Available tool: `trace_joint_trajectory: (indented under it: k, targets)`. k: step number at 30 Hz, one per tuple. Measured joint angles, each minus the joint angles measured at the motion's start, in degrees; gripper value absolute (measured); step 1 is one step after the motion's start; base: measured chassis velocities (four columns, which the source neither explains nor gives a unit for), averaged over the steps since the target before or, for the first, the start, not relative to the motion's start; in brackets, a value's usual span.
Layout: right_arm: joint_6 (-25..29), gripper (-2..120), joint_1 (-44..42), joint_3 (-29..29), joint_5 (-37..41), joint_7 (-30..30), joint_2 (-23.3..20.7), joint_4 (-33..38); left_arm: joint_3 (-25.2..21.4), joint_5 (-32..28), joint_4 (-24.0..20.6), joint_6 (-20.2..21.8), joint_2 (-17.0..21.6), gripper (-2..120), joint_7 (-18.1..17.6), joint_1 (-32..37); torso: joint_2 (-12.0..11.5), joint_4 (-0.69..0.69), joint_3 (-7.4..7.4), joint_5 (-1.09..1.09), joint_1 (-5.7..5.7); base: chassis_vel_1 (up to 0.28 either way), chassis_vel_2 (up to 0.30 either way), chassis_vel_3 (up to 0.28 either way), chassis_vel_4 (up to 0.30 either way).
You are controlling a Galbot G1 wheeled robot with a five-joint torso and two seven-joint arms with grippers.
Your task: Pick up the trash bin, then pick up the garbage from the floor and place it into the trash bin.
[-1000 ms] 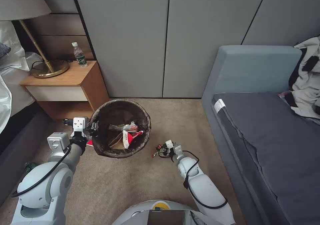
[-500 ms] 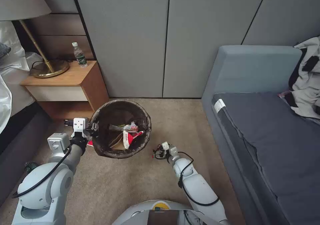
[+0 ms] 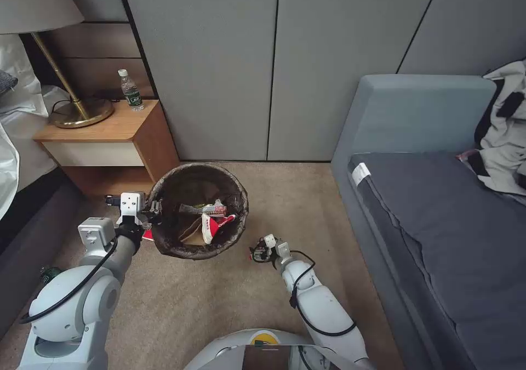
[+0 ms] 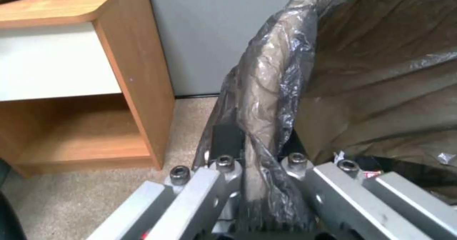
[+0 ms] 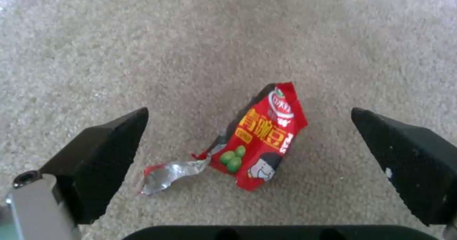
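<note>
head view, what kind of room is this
Most likely a hotel room or bedroom. A wooden nightstand carries a brass lamp and a water bottle, white bedding lies at the left edge, a grey daybed stands on the right, and the floor is beige carpet.

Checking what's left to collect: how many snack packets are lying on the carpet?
1: a red snack packet on the carpet under the open right end effector. Others may be hidden behind the trash bin.
</note>
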Motion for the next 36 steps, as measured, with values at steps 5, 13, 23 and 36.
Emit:
trace_joint_trajectory:
  k: [5,13,23,36]
  targets:
    - [0.27,100,0.63,0.07,0.00,0.01,0.75,-1.84,0.00,-0.31,-0.21,0.22,0.28,3,-0.05,-0.11,0.00,0.00,0.00,0.00,0.00,0.000,0.000,0.000,0.000]
    - [0.43,100,1.25,0.12,0.01,0.02,1.76,-3.48,0.06,-0.22,-0.37,0.30,-0.04,3,-0.03,0.19,0.00,0.00,0.00,0.00,0.00,0.000,0.000,0.000,0.000]
    - [1.15,99,2.33,0.27,0.05,0.14,2.05,-6.24,-0.03,-0.18,-0.13,0.28,-0.92,3,0.04,0.18,0.00,0.00,0.00,0.01,0.00,0.000,0.000,0.000,0.000]
    - [1.43,95,2.36,0.63,0.52,0.29,1.42,-6.69,-0.30,-0.16,0.03,0.15,-0.69,3,0.16,0.26,0.00,0.01,0.00,0.01,0.00,0.000,0.000,0.000,0.000]
